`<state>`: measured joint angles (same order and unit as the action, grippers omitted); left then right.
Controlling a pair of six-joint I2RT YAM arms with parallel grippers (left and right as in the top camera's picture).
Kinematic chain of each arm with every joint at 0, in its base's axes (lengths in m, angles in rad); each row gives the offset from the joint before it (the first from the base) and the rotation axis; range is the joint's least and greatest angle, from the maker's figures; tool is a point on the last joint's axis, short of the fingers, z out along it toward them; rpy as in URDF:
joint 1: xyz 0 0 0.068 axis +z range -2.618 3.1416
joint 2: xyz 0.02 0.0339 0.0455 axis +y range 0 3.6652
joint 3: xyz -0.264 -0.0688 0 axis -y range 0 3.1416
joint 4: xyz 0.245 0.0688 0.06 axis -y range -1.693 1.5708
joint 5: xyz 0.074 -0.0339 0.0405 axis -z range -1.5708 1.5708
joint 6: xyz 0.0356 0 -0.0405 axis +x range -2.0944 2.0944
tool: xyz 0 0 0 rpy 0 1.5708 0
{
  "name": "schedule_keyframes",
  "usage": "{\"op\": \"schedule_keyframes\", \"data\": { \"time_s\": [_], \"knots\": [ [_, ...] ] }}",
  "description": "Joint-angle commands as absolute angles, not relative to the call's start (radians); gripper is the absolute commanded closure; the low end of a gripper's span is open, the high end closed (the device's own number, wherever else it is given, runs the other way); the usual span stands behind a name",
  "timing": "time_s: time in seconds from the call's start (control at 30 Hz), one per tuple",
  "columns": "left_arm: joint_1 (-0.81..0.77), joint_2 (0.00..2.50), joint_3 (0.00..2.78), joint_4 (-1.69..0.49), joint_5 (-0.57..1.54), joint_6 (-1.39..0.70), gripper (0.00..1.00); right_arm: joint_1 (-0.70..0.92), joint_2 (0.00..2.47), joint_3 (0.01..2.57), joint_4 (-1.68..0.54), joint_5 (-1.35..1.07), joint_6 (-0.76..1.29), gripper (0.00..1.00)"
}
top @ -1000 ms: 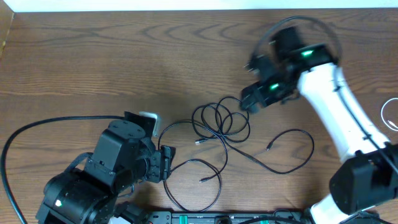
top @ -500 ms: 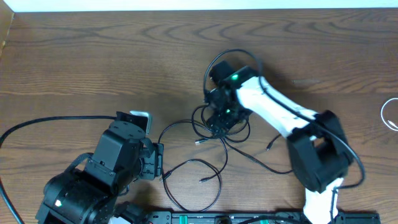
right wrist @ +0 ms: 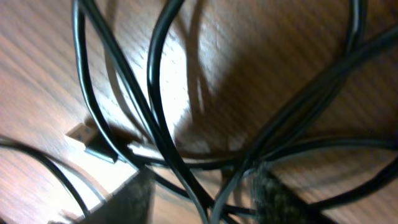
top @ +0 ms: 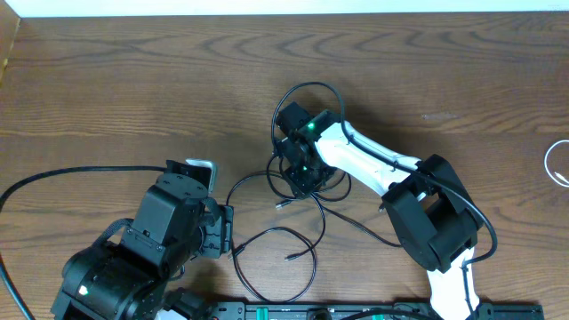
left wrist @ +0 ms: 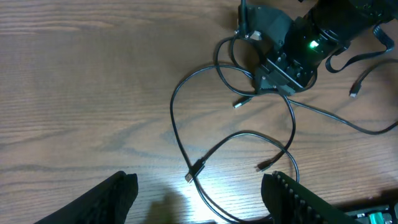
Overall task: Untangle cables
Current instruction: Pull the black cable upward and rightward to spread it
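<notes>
Thin black cables (top: 313,222) lie in loose loops at the table's middle, with a tighter coil (left wrist: 239,68) at the top of the tangle. My right gripper (top: 300,178) is down on that coil. In the right wrist view its blurred fingers (right wrist: 134,199) stand apart with a couple of black strands (right wrist: 186,168) running between them, and a small plug (right wrist: 93,146) lies to the left. My left gripper (left wrist: 199,186) is open and wide, high over the table's front. A cable loop (left wrist: 205,199) and a plug end (left wrist: 194,171) lie on the wood between its fingers.
A white cable loop (top: 556,164) shows at the table's right edge. A loose black cable end (top: 385,211) trails right of the coil. The thick black lead (top: 53,182) of the left arm curves along the left. A black rail (top: 311,311) runs along the front edge.
My right arm swung from the back right leftward and came down onto the coil, its fingers narrowing round the strands. The left gripper barely shifted.
</notes>
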<state>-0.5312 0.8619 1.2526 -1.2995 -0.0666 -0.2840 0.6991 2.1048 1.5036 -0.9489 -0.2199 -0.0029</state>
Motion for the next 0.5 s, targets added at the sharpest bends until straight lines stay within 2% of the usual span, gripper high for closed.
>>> {"op": "schedule_keyframes", "data": {
  "time_s": [0.0, 0.03, 0.07, 0.27, 0.47],
  "knots": [
    [-0.528, 0.861, 1.272, -1.301, -0.068, -0.283, 0.30, 0.703, 2.119, 1.502, -0.944, -0.231, 0.052, 0.79],
    [-0.528, 0.861, 1.272, -1.302, -0.067, -0.283, 0.30, 0.703, 2.119, 1.502, -0.942, -0.230, 0.064, 0.95],
    [-0.528, 0.861, 1.272, -1.302, -0.067, -0.283, 0.30, 0.703, 2.119, 1.503, -0.939, -0.230, 0.077, 0.99],
    [-0.528, 0.861, 1.272, -1.302, -0.067, -0.283, 0.30, 0.674, 2.085, 1.540, -0.966, -0.185, 0.191, 0.99],
    [-0.528, 0.861, 1.272, -1.305, -0.068, -0.282, 0.30, 0.583, 1.930, 1.682, -1.045, -0.186, 0.194, 0.99]
  ]
}}
